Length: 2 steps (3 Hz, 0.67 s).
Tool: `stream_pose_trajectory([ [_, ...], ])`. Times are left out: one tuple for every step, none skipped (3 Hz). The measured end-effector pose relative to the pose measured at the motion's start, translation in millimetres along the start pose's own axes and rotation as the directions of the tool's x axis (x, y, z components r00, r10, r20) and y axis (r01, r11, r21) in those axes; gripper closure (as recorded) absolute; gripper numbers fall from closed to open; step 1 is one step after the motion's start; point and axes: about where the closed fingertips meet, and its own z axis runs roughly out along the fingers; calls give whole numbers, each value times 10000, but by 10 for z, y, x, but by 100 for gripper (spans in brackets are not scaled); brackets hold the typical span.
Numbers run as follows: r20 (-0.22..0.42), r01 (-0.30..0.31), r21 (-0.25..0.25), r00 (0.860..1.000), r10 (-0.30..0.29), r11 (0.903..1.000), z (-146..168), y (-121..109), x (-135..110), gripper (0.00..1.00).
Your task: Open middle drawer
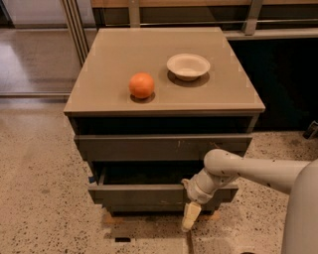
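The middle drawer [149, 194] of the desk [109, 74] looks partly pulled out — a dark gap shows above its front. The tool [191, 216] hangs at its right end, and I cannot tell its grip; more pulling probably remains.

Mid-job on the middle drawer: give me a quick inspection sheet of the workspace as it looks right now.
Surface: tan cabinet top, level, carrying two items.
Job's things: middle drawer stands partly out, with a dark opening above its front; blue tab at its left end.
Clutter: orange and empty pale bowl on the top, apart from each other.
Grippers: gripper low in front of the middle drawer's right part, pointing down.
Cables: nothing seen.
Surroundings: speckled floor; metal rails behind the cabinet.
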Motion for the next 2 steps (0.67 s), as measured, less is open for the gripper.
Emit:
stream_pose_trajectory([
  [-2,-1,-3,10000,1,10000,-2,1,0,0],
  [-653,-205,-1043,9978,138,9943,-286,440,72,0],
])
